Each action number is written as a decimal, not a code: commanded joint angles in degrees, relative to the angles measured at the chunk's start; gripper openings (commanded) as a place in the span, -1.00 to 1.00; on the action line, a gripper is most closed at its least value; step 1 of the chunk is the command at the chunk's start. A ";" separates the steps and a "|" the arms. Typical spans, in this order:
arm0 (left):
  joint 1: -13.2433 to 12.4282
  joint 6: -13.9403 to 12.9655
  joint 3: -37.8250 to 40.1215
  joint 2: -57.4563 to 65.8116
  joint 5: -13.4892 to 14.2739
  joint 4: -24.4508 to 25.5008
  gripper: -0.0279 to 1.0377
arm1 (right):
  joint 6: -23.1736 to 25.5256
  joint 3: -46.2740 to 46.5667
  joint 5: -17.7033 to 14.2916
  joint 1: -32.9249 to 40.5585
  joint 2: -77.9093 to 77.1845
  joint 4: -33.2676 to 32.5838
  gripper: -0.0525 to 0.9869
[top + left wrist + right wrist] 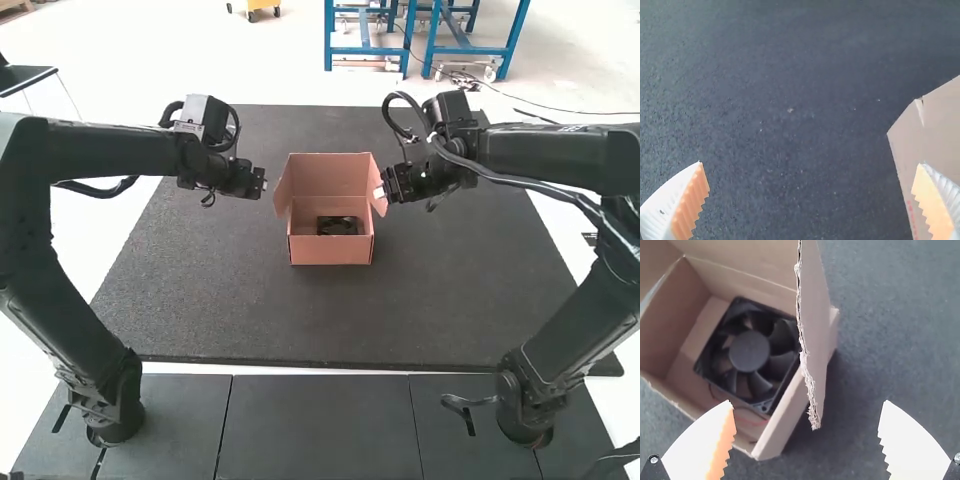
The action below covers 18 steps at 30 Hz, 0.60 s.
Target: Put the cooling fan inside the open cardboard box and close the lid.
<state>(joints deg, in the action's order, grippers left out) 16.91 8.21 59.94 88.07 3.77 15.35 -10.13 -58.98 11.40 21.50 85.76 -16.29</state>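
fan [752,357] inside open box [330,250]; left gripper [262,183], right gripper [386,190] spread, flanking flaps [284,186]

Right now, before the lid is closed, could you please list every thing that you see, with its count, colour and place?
Cardboard box: 1, brown, middle of the mat, flaps open.
Cooling fan: 1, black, lying flat on the floor of the box.
Mat: 1, dark grey, spread under the box.
Arms: 2, black, left arm at the mat's left side, right arm at its right side.
Left claw: 1, white ribbed fingers with orange pads, open, above the mat beside the box's left flap.
Right claw: 1, same white and orange, open, close by the box's right flap.
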 commanded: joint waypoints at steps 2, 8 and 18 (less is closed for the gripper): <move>2.61 -0.47 2.46 0.08 -3.16 0.03 0.86 | -0.15 -1.93 0.55 -0.40 0.20 0.12 0.34; 4.71 -0.47 2.46 0.26 -3.86 0.38 0.86 | -0.15 -2.19 0.55 -0.58 0.20 0.12 0.34; 5.24 -0.30 2.55 0.52 -3.86 -0.50 0.86 | -0.15 -1.93 0.55 -0.58 0.20 0.21 0.34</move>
<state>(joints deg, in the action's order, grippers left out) 21.39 8.23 60.27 88.12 1.43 15.35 -10.11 -59.18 11.40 21.52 85.76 -16.36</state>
